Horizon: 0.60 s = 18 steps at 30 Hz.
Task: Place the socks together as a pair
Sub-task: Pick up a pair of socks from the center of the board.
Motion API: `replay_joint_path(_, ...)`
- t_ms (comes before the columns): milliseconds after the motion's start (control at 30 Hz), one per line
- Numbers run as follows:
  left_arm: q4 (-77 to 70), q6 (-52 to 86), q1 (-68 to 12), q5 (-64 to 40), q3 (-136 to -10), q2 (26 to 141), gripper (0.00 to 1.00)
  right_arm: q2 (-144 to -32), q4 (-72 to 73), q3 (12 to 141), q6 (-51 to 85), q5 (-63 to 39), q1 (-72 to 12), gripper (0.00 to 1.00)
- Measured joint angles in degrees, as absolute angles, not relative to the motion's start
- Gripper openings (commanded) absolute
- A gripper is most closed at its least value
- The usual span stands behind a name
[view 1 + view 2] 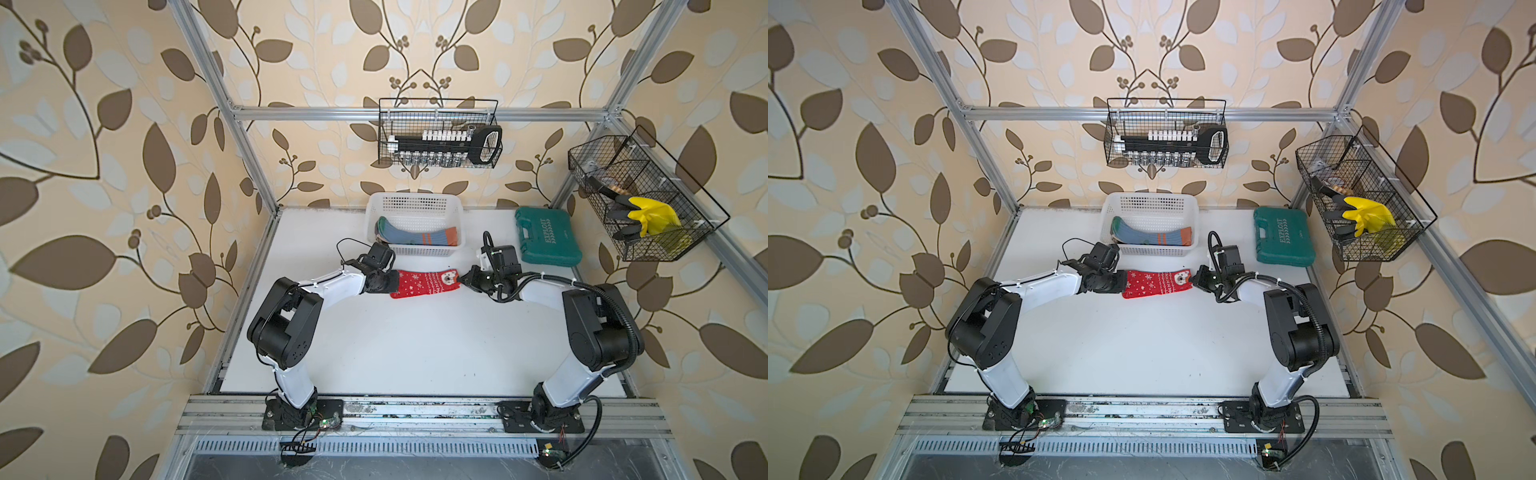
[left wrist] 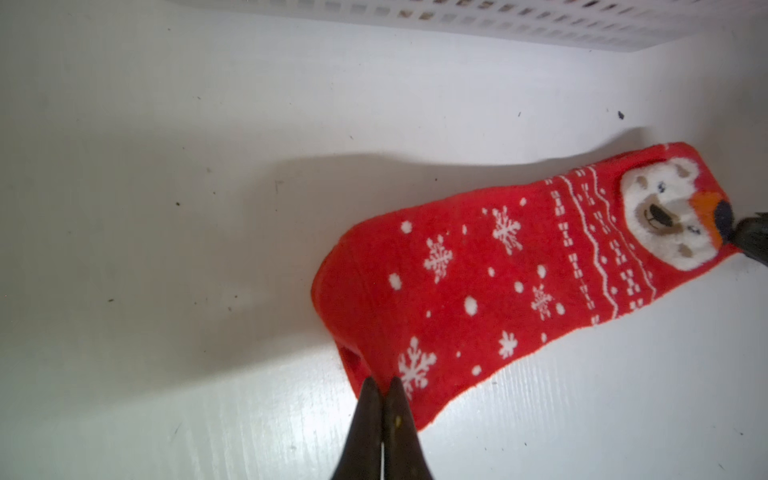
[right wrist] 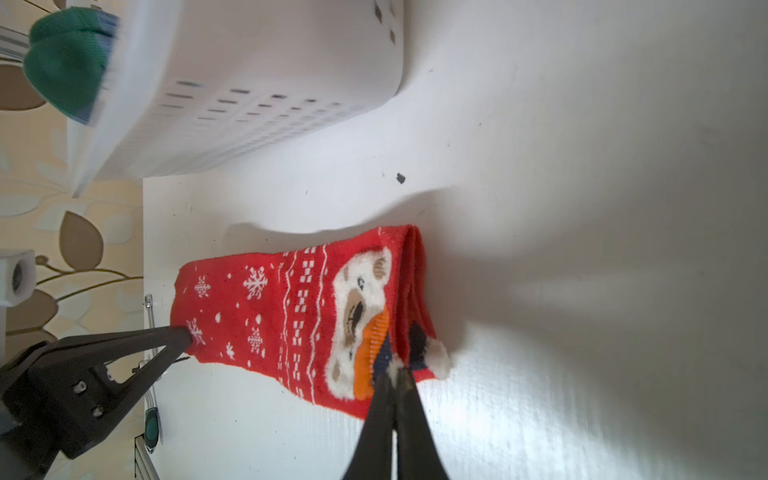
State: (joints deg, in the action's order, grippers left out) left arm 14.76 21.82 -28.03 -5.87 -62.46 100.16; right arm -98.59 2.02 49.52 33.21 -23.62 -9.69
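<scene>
A red sock [image 1: 424,284] with white snowflakes and a bear face is held between my grippers above the white table just in front of the basket, seen in both top views [image 1: 1156,284]. In the right wrist view its cuff end [image 3: 415,291] shows two stacked layers. My left gripper [image 1: 392,282] [image 2: 383,384] is shut on the toe end of the red sock [image 2: 498,282]. My right gripper [image 1: 460,281] [image 3: 395,370] is shut on the cuff end beside the bear face. A blue-grey sock [image 1: 415,237] with an orange cuff lies in the basket, its green toe [image 3: 62,62] over the rim.
The white perforated basket [image 1: 415,203] stands at the back of the table, close behind the red sock. A green tool case [image 1: 547,237] lies to its right. Wire baskets hang on the back rail [image 1: 440,133] and right wall [image 1: 640,195], with a yellow glove [image 1: 648,216].
</scene>
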Motion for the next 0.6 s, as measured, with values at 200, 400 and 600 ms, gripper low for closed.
replay_joint_path(200, 15.33, 23.07, -28.01, -5.50, -62.41, 100.31, 0.47, -100.82, 0.73, 50.00, 32.58, -23.92, -9.43, 0.38)
replay_joint_path(400, 15.70, 24.14, -27.29, -5.50, -62.37, 100.84, 0.50, -100.97, 0.78, 50.13, 32.53, -24.80, -8.75, 0.42)
replay_joint_path(600, 15.14, 25.04, -27.27, -6.92, -62.37, 104.09, 0.36, -102.94, 2.15, 50.63, 33.30, -27.14, -8.91, 0.43)
